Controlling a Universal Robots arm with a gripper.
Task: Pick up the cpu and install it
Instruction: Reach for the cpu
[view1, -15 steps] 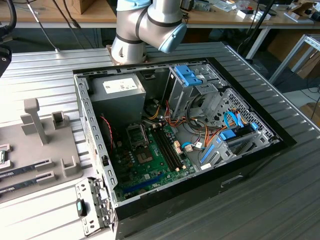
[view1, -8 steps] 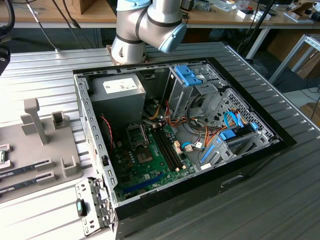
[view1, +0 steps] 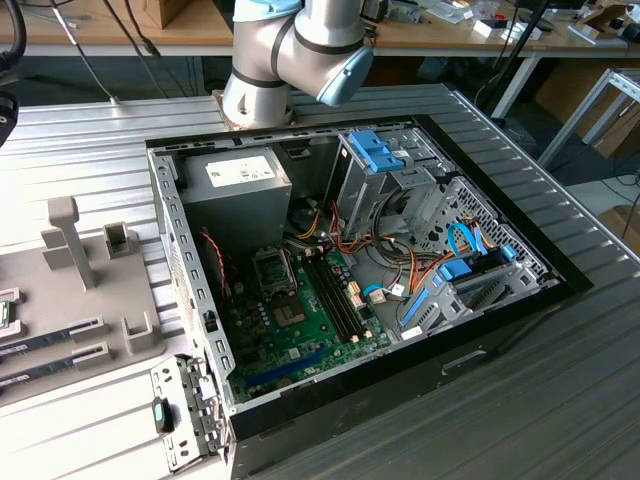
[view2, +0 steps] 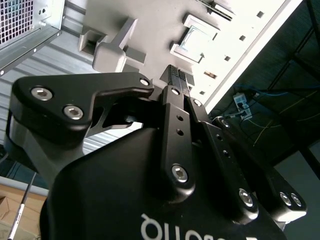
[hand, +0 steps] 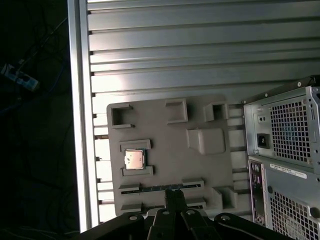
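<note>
The cpu (hand: 134, 160) lies in its nest on the grey tray (hand: 210, 165), apart from the pincer (hand: 173, 194), whose fingers are pressed together and hold nothing. Lowered like this, I think it could knock the cpu askew

The cpu (hand: 134, 160) has a smooth silver-grey metal top with a dull sheen. The tray (hand: 165, 135) around it is matt grey plastic. The table (hand: 175, 50) is ribbed, brushed metal — pale and lightly reflective. The gripper (view2: 177, 76) is matt black with shiny steel screw heads. The computer case (view1: 185, 250) is bare sheet metal — its motherboard (view1: 300, 345) glossy green, its clips (view1: 372, 150) blue plastic.
</note>
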